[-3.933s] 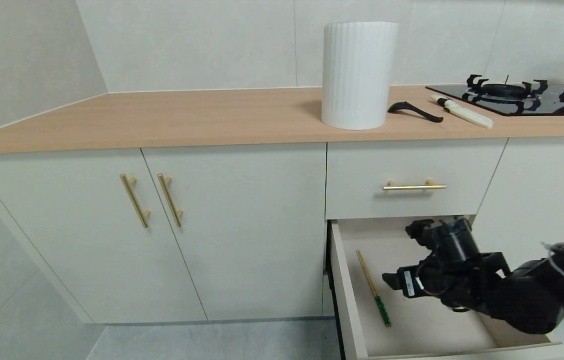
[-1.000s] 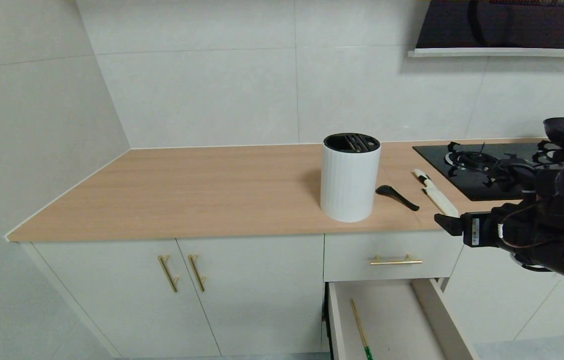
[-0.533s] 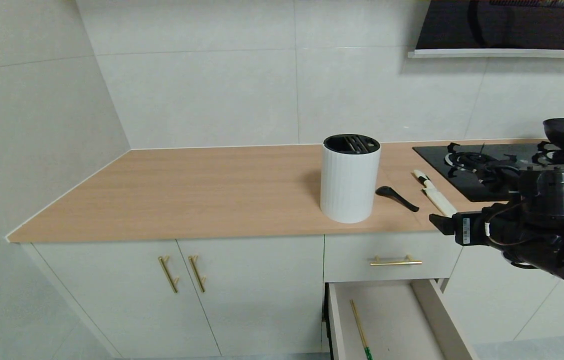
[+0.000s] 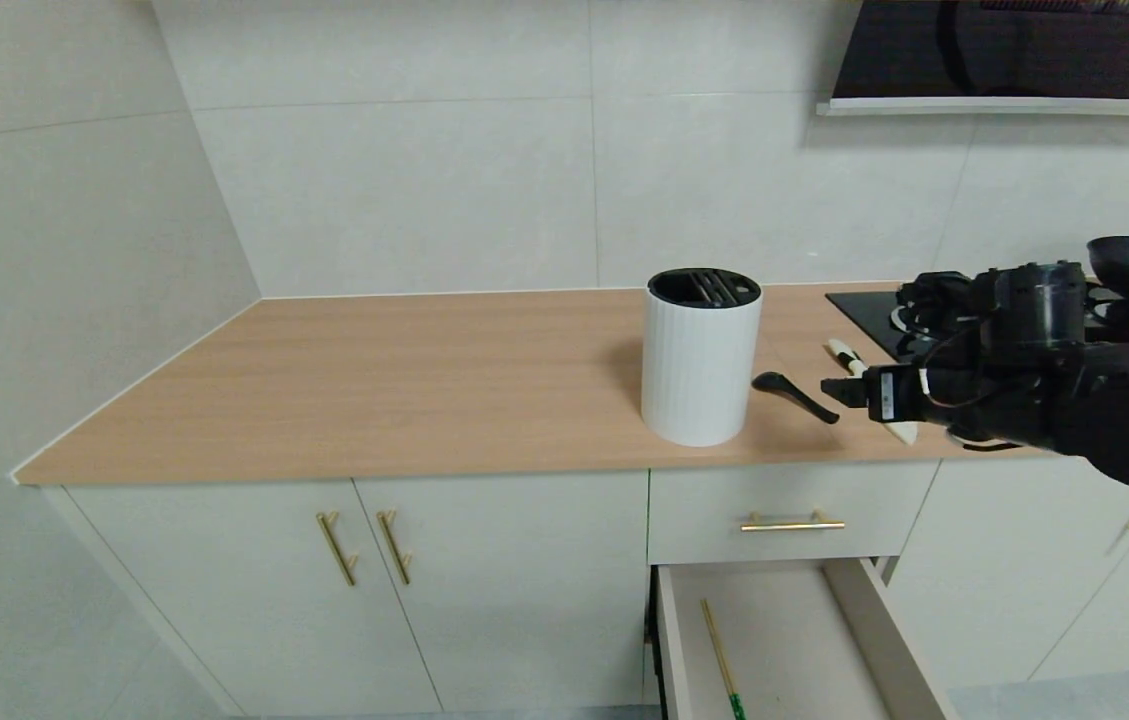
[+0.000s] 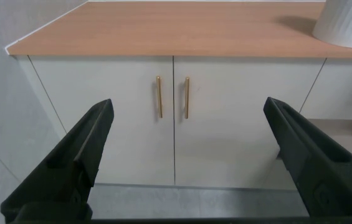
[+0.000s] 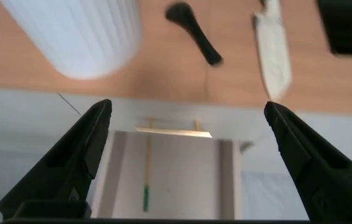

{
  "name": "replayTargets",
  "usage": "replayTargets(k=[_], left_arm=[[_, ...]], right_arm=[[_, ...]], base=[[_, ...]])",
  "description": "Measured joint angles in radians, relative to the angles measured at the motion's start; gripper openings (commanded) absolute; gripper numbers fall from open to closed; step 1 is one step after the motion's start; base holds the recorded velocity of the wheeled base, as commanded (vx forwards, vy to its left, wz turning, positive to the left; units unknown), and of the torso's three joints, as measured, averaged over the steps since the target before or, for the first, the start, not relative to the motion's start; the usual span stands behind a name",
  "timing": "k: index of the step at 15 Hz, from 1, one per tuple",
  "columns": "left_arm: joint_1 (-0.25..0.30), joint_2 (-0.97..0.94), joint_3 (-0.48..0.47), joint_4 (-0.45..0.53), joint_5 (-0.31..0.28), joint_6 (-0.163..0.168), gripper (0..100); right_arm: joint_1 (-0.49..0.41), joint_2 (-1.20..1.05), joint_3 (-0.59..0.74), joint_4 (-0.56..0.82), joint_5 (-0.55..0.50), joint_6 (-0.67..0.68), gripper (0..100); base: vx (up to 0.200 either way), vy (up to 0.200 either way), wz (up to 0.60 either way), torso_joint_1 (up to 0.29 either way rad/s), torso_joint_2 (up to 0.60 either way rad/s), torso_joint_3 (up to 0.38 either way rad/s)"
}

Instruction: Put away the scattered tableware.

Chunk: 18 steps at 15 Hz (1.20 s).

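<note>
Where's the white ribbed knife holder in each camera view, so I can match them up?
Head view: the white holder stands on the countertop, left of the black spoon.
Left wrist view: its base on the countertop edge, past the two cabinet doors.
Right wrist view: the holder beside the black spoon, countertop beneath.
Shared landmark: the wooden countertop.

I see a white holder [image 4: 701, 370], ribbed with fine vertical lines, and its slotted top is black. The spoon [image 4: 794, 393] is black all over. The knife [image 6: 274, 50] is cream. The countertop [image 4: 404, 390] shows a light wood grain. The drawer [image 4: 794, 635] is pale beige inside. The chopsticks [image 4: 719, 650] are tan with green ends. The cabinet handles [image 4: 336, 546] are brass-gold.
</note>
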Motion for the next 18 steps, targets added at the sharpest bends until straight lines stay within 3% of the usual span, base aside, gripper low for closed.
replayTargets(k=[3,7,9,12,18], left_arm=[[0.000,0.000,0.000,0.000,0.000,0.000,100],[0.000,0.000,0.000,0.000,0.000,0.000,100],[0.000,0.000,0.000,0.000,0.000,0.000,100],[0.000,0.000,0.000,0.000,0.000,0.000,100],[0.000,0.000,0.000,0.000,0.000,0.000,100]], right_arm=[[-0.033,0.137,-0.148,0.023,0.034,-0.026,100],[-0.050,0.255,-0.199,0.007,0.128,-0.084,100],[-0.057,0.288,-0.201,-0.029,0.130,-0.090,100],[-0.085,0.366,-0.226,-0.192,0.127,-0.090,100],[-0.101,0.477,-0.323,-0.207,0.128,-0.085,100]], base=[[0.000,0.000,0.00,0.000,0.00,0.000],[0.000,0.000,0.00,0.000,0.00,0.000],[0.000,0.000,0.00,0.000,0.00,0.000],[0.000,0.000,0.00,0.000,0.00,0.000],[0.000,0.000,0.00,0.000,0.00,0.000]])
